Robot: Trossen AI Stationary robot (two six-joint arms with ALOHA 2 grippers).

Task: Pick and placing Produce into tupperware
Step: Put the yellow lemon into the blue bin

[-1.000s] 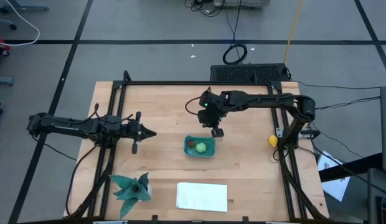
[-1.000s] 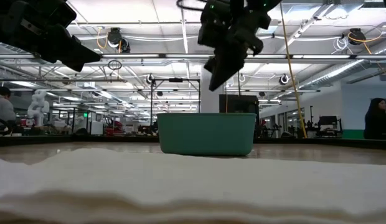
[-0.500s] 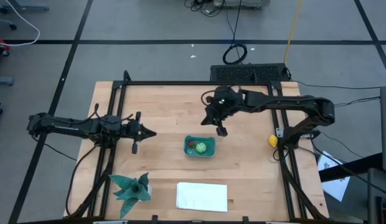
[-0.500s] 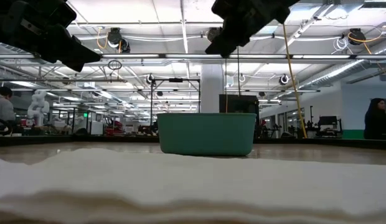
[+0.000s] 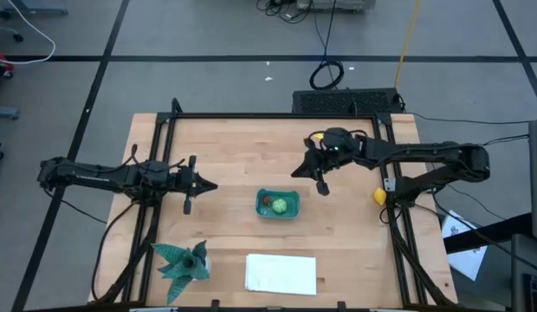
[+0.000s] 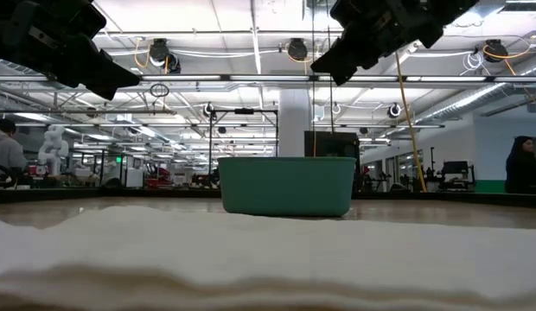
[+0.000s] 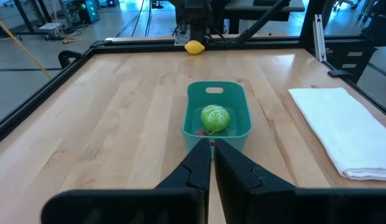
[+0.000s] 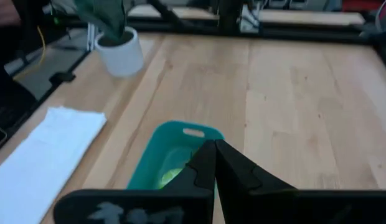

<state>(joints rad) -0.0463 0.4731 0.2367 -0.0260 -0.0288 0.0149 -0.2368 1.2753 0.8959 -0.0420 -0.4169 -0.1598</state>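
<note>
Right hand (image 5: 321, 186) hangs with fingers pinched together and empty, above the worktop (image 5: 242, 147) just off the tub's far-right corner, the side toward the yellow piece. Teal tub (image 5: 278, 204) sits mid-worktop and serves as landmark; the light green round piece (image 5: 280, 205) and the red piece (image 5: 264, 205) already lie inside it, red toward the tub's left end. Yellow piece (image 5: 379, 196) is the one left out, lying well to the right of the tub at the worktop's right rail, beside the right arm's base. Key relation: from the right hand the yellow piece lies further right and slightly nearer the front edge, away from the tub, so the next reach likely goes outward, not back over the tub. Yellow piece looks slightly oval, but its long axis is too small to tell. Right arm is clearly the nearer one; it stretches in from the right, forearm roughly level, wrist angled down toward the tub. Left hand (image 5: 189, 205) waits well to the left of the tub, fingers narrow and nearly touching, holding nothing, pointed at the tub in the left wrist view. Tub's long axis runs left to right.
</note>
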